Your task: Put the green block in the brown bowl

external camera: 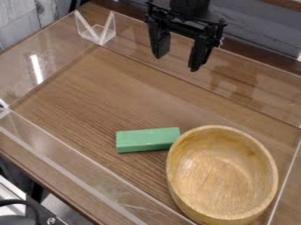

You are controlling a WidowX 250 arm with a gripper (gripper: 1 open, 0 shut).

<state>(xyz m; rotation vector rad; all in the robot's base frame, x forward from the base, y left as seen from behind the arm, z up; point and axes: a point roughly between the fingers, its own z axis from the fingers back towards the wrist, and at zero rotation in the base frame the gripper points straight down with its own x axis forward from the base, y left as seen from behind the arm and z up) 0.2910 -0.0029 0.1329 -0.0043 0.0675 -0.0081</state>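
Green block (148, 139) lies flat just left of the brown bowl (223, 173), untouched, while the gripper (178, 53) hangs well above and behind it, fingers apart, needing to drop squarely across its narrow sides.

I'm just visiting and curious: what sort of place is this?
Probably a robot test bench in a lab: a wooden tabletop fenced by clear plastic walls, a black pincer hanging open above, and only a green block and brown bowl.
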